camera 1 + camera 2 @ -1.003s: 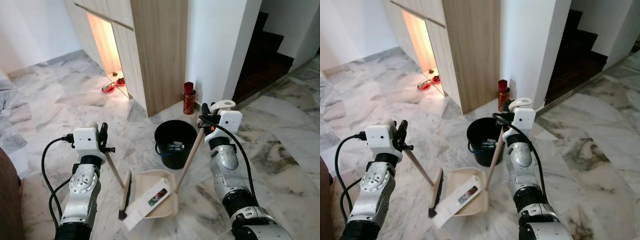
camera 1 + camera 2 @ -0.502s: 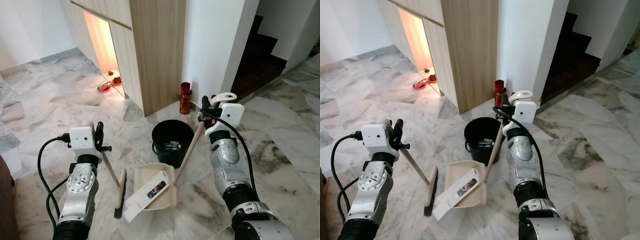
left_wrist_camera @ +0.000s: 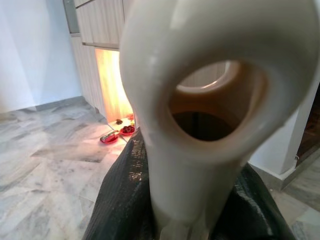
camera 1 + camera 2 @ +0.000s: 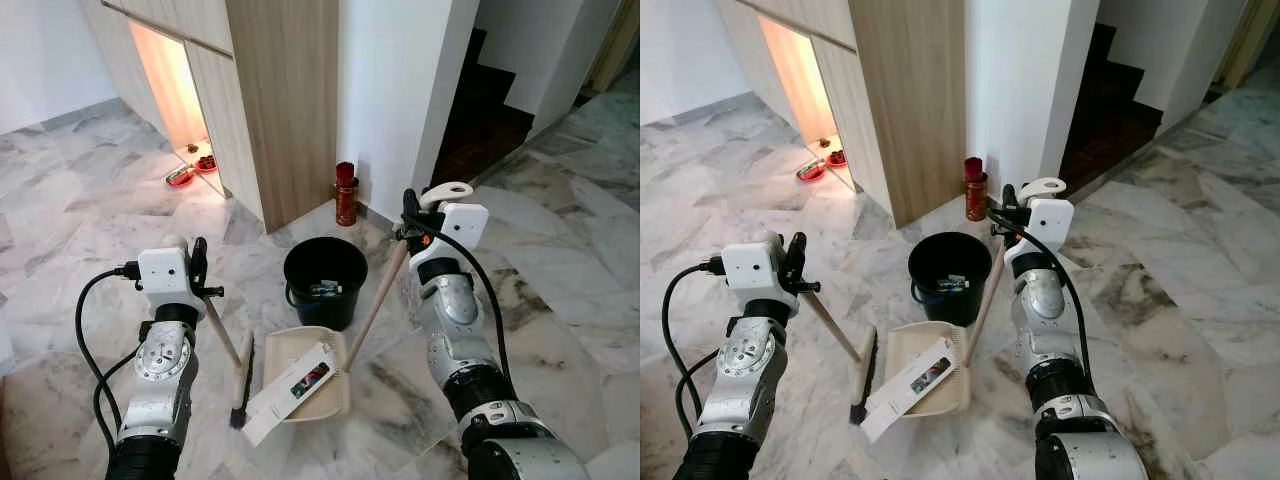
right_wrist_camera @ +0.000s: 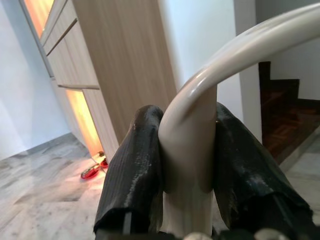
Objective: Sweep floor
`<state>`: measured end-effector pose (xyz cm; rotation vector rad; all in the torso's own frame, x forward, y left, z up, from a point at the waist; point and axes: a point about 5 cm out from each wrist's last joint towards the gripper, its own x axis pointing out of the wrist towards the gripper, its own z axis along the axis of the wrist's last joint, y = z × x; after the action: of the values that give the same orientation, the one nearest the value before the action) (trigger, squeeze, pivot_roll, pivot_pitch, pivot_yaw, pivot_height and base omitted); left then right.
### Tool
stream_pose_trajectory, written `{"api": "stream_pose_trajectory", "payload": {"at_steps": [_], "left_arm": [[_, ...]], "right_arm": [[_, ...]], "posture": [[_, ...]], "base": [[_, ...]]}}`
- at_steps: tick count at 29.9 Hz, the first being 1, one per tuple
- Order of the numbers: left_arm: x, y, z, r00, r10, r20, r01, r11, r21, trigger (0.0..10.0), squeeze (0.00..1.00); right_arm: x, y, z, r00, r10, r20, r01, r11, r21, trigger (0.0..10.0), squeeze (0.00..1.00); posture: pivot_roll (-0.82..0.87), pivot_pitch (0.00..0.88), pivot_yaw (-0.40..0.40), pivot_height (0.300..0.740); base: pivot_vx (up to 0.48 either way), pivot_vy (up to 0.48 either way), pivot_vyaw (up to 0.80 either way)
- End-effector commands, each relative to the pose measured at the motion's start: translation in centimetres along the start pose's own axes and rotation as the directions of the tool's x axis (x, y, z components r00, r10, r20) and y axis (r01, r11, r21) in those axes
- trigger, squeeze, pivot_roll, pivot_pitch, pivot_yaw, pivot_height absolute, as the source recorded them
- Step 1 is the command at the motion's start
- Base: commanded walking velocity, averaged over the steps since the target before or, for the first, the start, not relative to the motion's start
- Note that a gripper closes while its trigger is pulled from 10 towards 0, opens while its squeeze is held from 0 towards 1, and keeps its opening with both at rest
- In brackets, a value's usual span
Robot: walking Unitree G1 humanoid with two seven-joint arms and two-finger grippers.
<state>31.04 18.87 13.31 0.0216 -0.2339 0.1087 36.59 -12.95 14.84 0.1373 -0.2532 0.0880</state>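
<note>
Two grippers are each clamped on a handle: the left gripper [image 4: 203, 272] pinches the broom [image 4: 232, 358], the right gripper [image 4: 408, 215] the dustpan [image 4: 318, 380]. Both wrist views show black fingers [image 5: 134, 170] squeezing cream handle ends. From the head, one black bucket [image 4: 325, 283] stands behind the pan, one white carton [image 4: 290, 390] lying in it.

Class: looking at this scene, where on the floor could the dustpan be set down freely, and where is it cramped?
Bare marble floor lies open beyond the right claw, and more beyond the left claw. It is crowded between the arms: black bucket, dustpan holding a white box, and brush sit close together.
</note>
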Motion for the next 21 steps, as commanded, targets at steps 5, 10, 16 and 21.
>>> {"api": "stream_pose_trajectory", "payload": {"at_steps": [5,10,16,21], "left_arm": [[0.4,0.4,0.9,0.999,0.005,0.052,-0.006,1.000,0.020,10.0,0.00],[0.4,0.4,0.9,0.999,0.006,0.051,-0.007,1.000,0.020,10.0,0.00],[0.5,0.4,0.9,0.999,0.008,0.051,-0.009,1.000,0.020,10.0,0.00],[0.5,0.5,1.0,0.999,0.015,0.052,-0.016,1.000,0.023,10.0,0.00]], "right_arm": [[0.8,0.5,1.4,0.998,0.005,0.058,-0.008,0.999,0.047,10.0,0.00],[0.8,0.7,1.5,0.998,0.013,0.065,-0.015,0.999,0.039,10.0,0.00],[1.1,1.5,2.3,0.994,0.040,0.102,-0.044,0.998,0.035,10.0,0.00],[1.3,2.2,3.2,0.989,0.057,0.137,-0.067,0.995,0.072,10.0,0.00]], "posture": [[0.07,0.000,0.066,0.740],[0.07,0.000,0.066,0.740],[0.07,0.000,0.064,0.740],[0.07,0.000,0.062,0.740]], "base": [[0.000,0.000,-0.46],[0.000,0.000,-0.76],[0.000,0.000,0.00],[0.000,0.000,0.00]]}}
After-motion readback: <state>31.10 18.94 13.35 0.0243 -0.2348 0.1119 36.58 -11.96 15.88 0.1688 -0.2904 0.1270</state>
